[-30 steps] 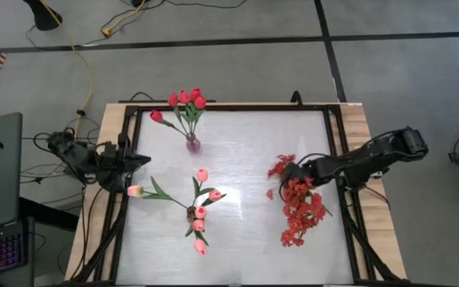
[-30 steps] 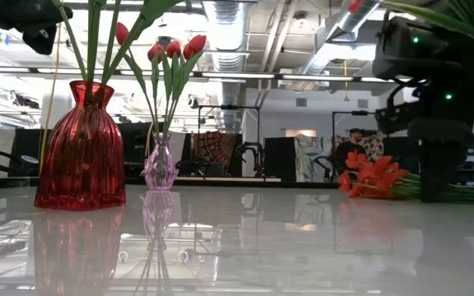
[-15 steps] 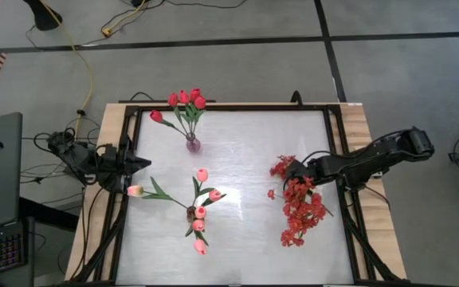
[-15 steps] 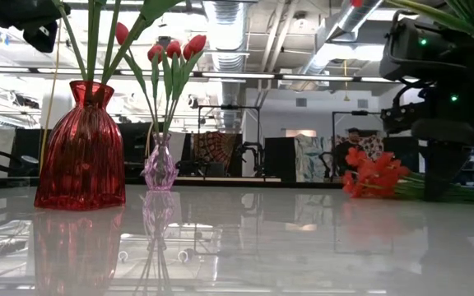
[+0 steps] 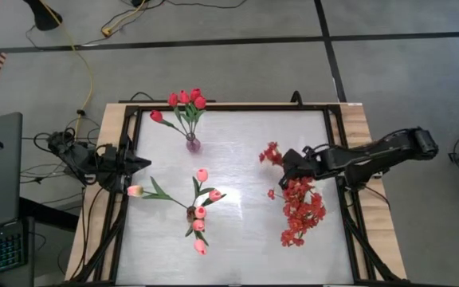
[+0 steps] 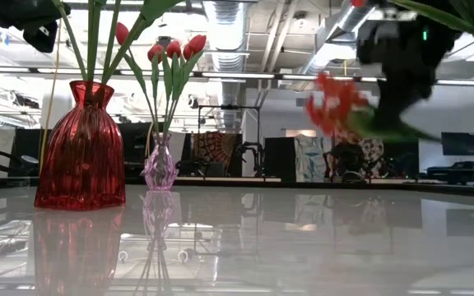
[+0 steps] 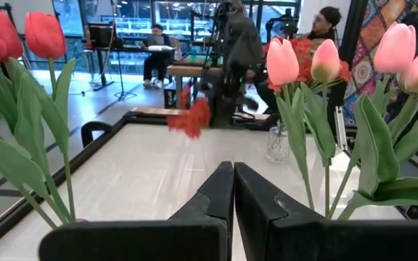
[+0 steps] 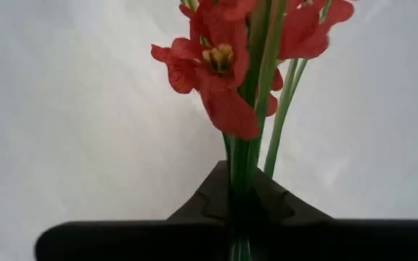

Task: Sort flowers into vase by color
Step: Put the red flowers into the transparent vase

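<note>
Over the table's right half, the right gripper (image 5: pixel 290 162) is clamped on the green stems of a red blossom spray (image 5: pixel 272 153), held clear of the tabletop w/ its blooms toward centre. More red sprays (image 5: pixel 301 209) stand in a clear glass vase just beside it. Left gripper (image 5: pixel 143 161) sits at the left edge, fingers pressed together, nothing in them. Red tulips (image 5: pixel 183 101) stand in a small clear vase (image 5: pixel 192 144); pink tulips (image 5: pixel 201 209) in a red vase (image 6: pixel 81 146).

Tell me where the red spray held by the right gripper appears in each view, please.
High view: red spray, right of centre.
Low view: upper right, lifted off the table.
Left wrist view: centre, far off.
Right wrist view: top centre.
Shared landmark, except right wrist view: red tulips.
</note>
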